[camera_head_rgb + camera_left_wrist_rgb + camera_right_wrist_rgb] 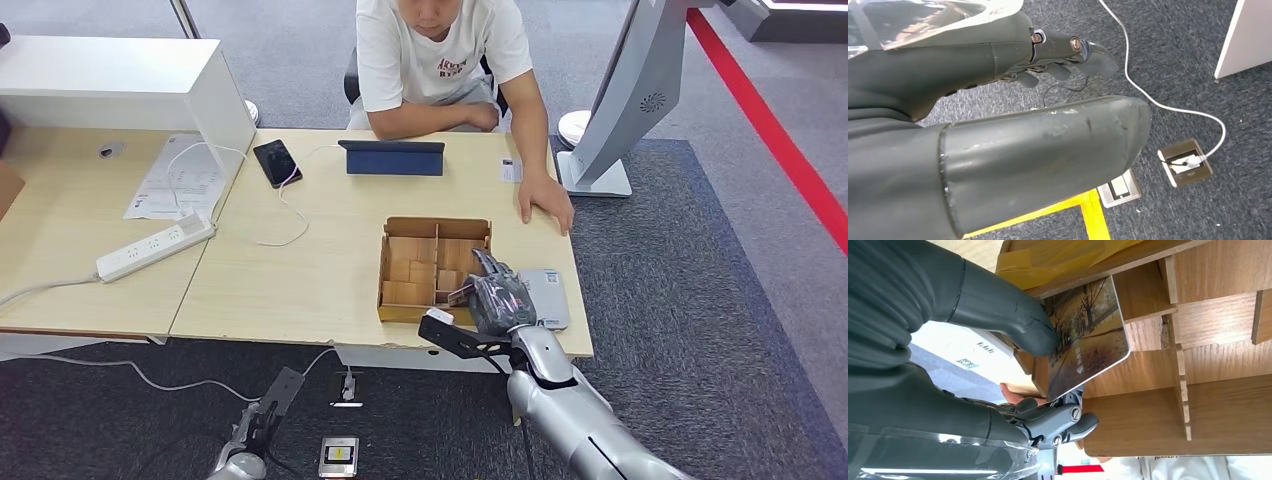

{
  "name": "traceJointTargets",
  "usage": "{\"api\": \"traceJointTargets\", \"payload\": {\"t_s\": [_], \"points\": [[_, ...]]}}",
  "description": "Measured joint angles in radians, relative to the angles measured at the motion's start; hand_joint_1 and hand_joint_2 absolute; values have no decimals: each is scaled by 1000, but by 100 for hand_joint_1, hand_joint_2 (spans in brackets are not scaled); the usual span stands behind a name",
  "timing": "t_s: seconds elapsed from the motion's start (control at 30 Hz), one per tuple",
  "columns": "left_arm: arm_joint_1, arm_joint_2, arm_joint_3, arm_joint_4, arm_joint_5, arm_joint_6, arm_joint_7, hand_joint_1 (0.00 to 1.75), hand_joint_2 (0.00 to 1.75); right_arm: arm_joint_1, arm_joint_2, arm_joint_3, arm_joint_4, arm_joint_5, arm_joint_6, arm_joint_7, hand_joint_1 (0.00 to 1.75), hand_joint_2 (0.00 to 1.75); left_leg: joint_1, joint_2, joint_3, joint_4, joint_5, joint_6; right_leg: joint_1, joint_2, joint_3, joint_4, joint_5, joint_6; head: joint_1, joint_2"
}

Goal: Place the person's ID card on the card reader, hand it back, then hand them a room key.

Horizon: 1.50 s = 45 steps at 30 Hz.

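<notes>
My right hand (497, 298) is at the near right corner of the wooden divider box (383, 270). In the right wrist view its thumb (1013, 315) and fingers (1058, 422) pinch a room key card (1088, 335) printed with autumn trees, held over the box's compartments (1218, 325). The white card reader (548, 297) lies just right of the hand, partly hidden by it. A small white ID card (511, 170) lies on the table near the person's hand (545, 200). My left hand (250, 430) hangs low beside the table, its fingers (1063, 55) holding nothing.
A blue tablet (392, 157), a phone (277, 162) with a white cable, a power strip (155, 247) and papers sit on the table. A white kiosk stand (620, 110) rises at the right. Floor sockets (1185, 162) and yellow tape (1088, 210) lie below.
</notes>
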Motion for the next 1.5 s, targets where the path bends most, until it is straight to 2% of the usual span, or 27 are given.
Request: {"api": "traceJointTargets", "payload": {"t_s": [0.23,0.4,0.6,0.93,1.17,1.33,1.5], "points": [[0,0,-6,0,-7,0,2,0,0,-10,-2,-5,4,-30,-41,-22,175,175,0,0,0,0,0,0,0,0,0,0,0,0,0,0],[-1,-1,-8,0,-10,4,-6,0,0,-73,-18,-35,-17,-86,-92,-64,175,175,0,0,0,0,0,0,0,0,0,0,1,0,0,0],[-1,-3,-18,0,-14,8,-12,0,0,-172,-55,-94,-74,-113,-92,-71,175,175,0,0,0,0,1,-1,0,0,0,0,1,0,0,0],[-10,-9,-31,0,-36,6,-15,0,0,-198,-81,-158,-120,-116,-108,-85,175,175,0,0,0,0,1,-1,0,0,0,0,1,0,0,0],[-23,-15,-45,0,-60,-1,-5,0,0,-226,-94,-181,-130,-84,-94,-85,175,175,0,0,0,0,1,-1,0,0,0,0,1,-1,0,0],[-37,-20,-63,0,-87,-16,10,0,0,-311,-97,-184,-104,-34,-43,-93,175,175,0,0,-1,0,1,-1,0,0,-1,1,1,-1,0,0],[-43,-24,-77,-1,-92,-17,13,0,0,-358,-96,-184,-78,-29,-35,-94,175,175,0,0,-1,0,1,-1,0,0,-1,1,1,-1,0,0]]}}
